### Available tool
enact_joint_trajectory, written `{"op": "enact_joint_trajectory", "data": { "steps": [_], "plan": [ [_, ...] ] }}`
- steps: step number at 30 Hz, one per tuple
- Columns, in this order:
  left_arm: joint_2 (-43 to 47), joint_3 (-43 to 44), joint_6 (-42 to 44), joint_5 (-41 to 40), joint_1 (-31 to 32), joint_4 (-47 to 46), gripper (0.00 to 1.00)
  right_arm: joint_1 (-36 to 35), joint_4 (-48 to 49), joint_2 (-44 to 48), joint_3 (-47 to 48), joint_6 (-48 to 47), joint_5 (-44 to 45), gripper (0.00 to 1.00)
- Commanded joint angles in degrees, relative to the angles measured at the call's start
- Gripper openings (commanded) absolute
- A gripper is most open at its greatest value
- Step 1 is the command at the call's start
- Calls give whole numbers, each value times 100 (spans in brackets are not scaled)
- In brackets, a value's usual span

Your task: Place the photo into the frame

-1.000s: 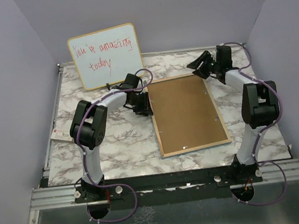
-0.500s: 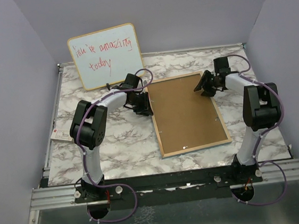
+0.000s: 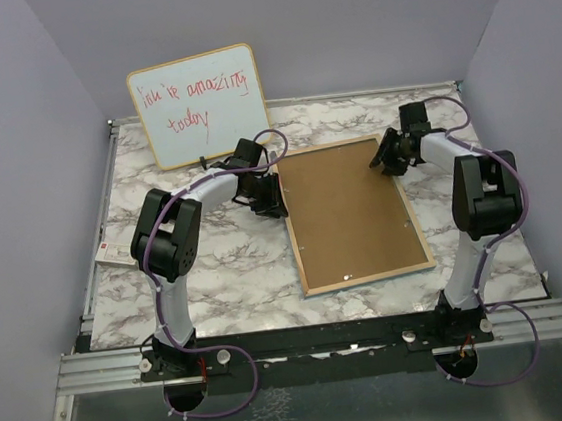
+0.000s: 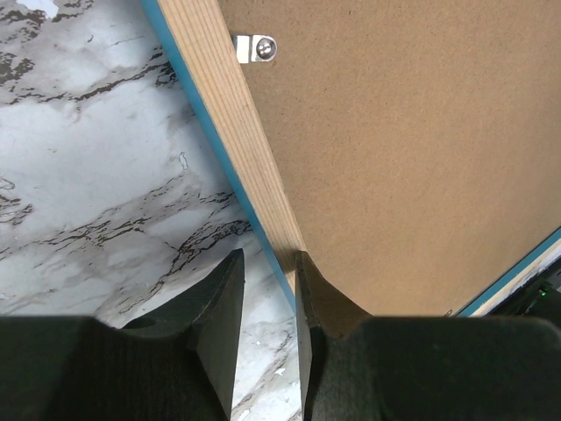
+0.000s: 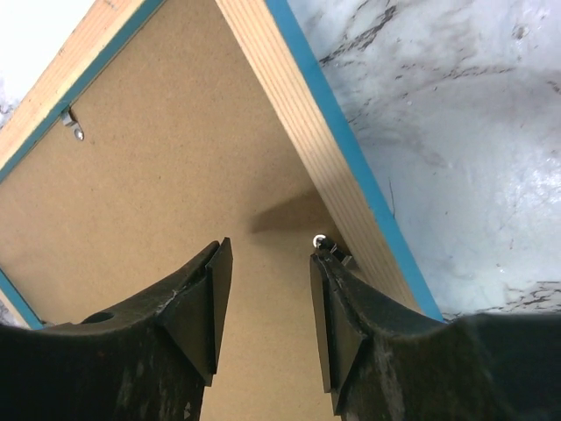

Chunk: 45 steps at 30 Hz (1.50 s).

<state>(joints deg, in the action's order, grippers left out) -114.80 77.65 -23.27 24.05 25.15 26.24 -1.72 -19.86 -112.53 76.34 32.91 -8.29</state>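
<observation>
The frame (image 3: 369, 278) lies face down on the marble table, its brown backing board (image 3: 350, 211) up. The photo is out of view. My left gripper (image 3: 272, 203) stands at the frame's left rim. In the left wrist view it (image 4: 268, 256) is open a little, one finger on the wooden rim (image 4: 223, 114), the other over the marble, the blue edge between them. My right gripper (image 3: 386, 156) hovers over the board's far right corner. In its wrist view it (image 5: 270, 249) is open and empty, its right fingertip at a small metal tab (image 5: 321, 240) by the rim (image 5: 298, 114).
A whiteboard (image 3: 200, 104) with red handwriting leans against the back wall at the left. A small white card (image 3: 113, 253) lies at the table's left edge. Another metal tab (image 4: 256, 48) sits on the board near the left rim.
My right gripper has come down from the back onto the frame's far right corner, its jaws narrowing. The left arm has stayed put.
</observation>
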Motion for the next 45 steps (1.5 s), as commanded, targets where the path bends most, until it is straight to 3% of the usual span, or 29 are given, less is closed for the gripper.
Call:
{"op": "enact_joint_trajectory", "data": {
  "steps": [1, 10, 24, 31, 37, 45],
  "plan": [
    [-380, -320, 375, -1323, -89, 171, 28, 13, -271, -293, 101, -153, 627, 49],
    [-406, -338, 360, -1316, -89, 171, 27, 14, -512, -322, 322, -530, 972, 46],
    [-420, -355, 367, -1325, -89, 180, 27, 13, -228, -32, 279, -1875, 961, 39],
    [-370, -373, 367, -1341, -89, 180, 27, 13, -96, 388, 227, -1697, 882, 41],
    [-261, -294, 308, -1032, -89, 167, 30, 13, -907, 811, 453, -1049, 384, 45],
    [-20, -121, 229, -321, -89, 25, 44, 12, -1210, 2076, -1361, -156, -334, 46]
  ]
}}
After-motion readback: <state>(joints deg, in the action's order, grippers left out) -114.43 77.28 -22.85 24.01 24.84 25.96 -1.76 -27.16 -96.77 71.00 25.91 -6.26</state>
